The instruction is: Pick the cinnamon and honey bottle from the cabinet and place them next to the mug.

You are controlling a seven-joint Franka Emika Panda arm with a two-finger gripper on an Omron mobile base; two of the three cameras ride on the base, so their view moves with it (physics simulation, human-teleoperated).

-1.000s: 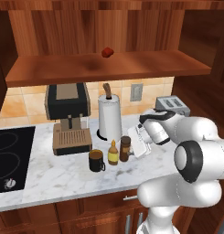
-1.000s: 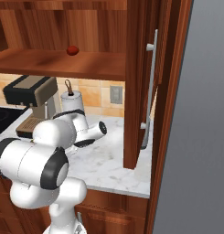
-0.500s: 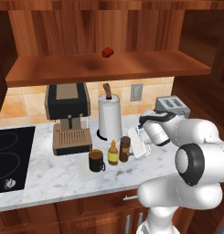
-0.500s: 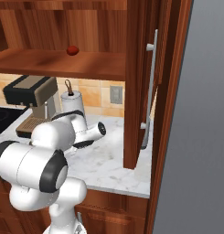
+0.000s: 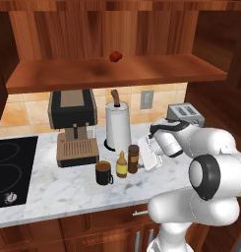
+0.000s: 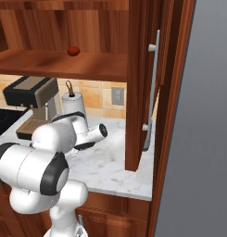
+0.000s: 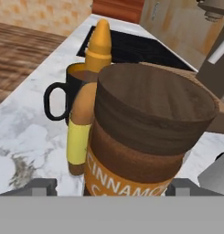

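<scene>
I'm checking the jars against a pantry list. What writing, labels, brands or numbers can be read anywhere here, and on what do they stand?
"CINNAMO": white capitals on the orange band of the cinnamon, hand view; the word runs on round the jar out of sight.
Honey bottle: its yellow label shows no readable text.
Mug: no lettering.
Coffee machine, toaster: no lettering can be made out.

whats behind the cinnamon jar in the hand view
The honey bottle stands right behind the cinnamon, then the mug. The jar covers the right side of both.
</scene>
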